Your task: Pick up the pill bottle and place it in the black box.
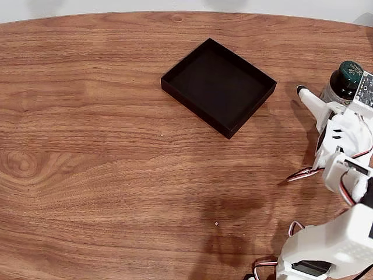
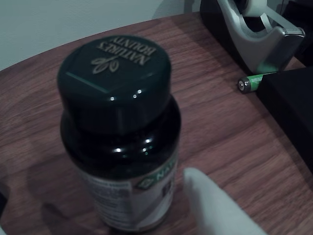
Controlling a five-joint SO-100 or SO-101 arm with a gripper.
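Now the hand [image 1: 317, 93] sits open around the pill bottle [image 1: 344, 84], one white finger [image 2: 215, 205] low beside its label, likely ready to squeeze. It stands upright on the desk [image 1: 105, 175] near the right edge in the fixed view. Farther left waits the black box [image 1: 218, 86], open, with bare wood between them.

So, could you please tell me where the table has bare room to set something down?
Bare wood spreads left of and below the black box in the fixed view. The right edge is crowded: pill bottle, claw, arm.
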